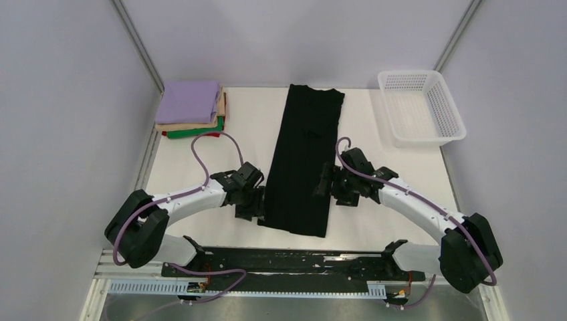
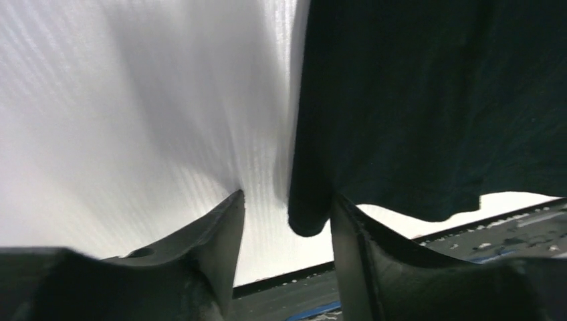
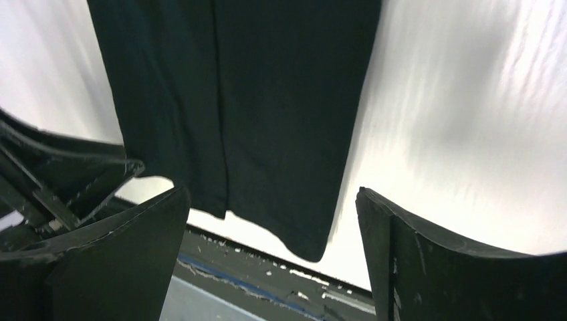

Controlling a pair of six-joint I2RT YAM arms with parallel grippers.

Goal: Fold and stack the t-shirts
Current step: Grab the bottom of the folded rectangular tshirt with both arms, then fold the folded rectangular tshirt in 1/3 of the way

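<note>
Both near corners of the shirt (image 1: pixel 304 154), lying lengthwise away, are being flanked: left gripper (image 2: pixel 287 200) half-open, right gripper (image 3: pixel 274 194) wide.

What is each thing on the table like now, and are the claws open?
black t-shirt: folded into a long strip, lying flat.
stack of folded t-shirts: neat pile, lavender on top.
white basket: upright, empty.
left gripper: open, fingers either side of the shirt's near corner.
right gripper: wide open above the shirt's near end.
</note>
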